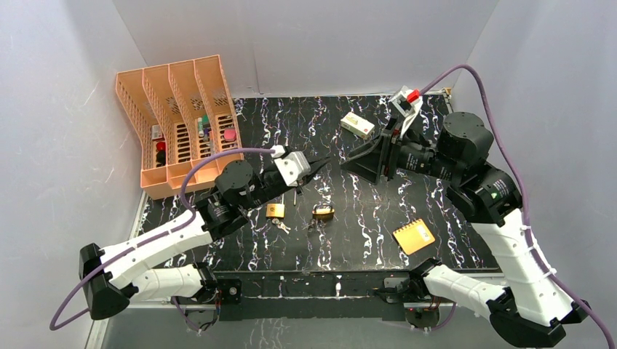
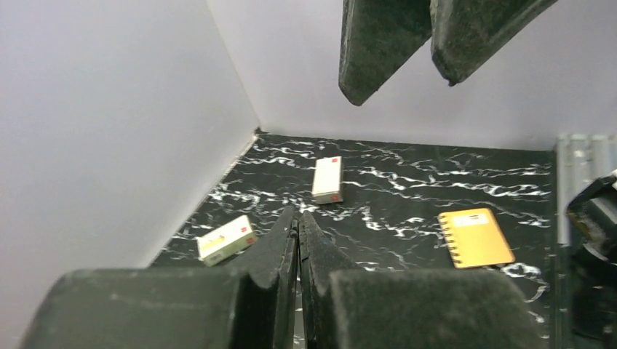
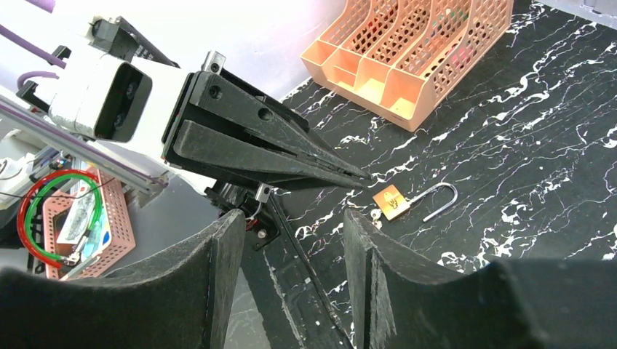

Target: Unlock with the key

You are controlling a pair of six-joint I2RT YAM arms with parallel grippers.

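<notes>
A brass padlock [image 1: 275, 211] [image 3: 391, 202] lies on the black marbled table with its steel shackle [image 3: 439, 201] swung open. The key [image 1: 281, 226] [image 3: 376, 214], tiny and silver, rests against its near side; whether it sits in the lock I cannot tell. A second brass padlock [image 1: 323, 212] lies just to the right. My left gripper [image 1: 322, 161] [image 2: 297, 216] [image 3: 362, 178] hovers above them, shut, with nothing visible between its fingers. My right gripper [image 1: 355, 164] [image 3: 291, 218] [image 2: 404, 87] faces it tip to tip and is open, holding nothing.
An orange file organizer [image 1: 182, 116] [image 3: 407, 58] stands at the far left with small items in its slots. Two white boxes [image 2: 225, 240] [image 2: 328, 179] and an orange spiral notebook [image 1: 413, 236] [image 2: 476, 236] lie on the table. Grey walls enclose three sides.
</notes>
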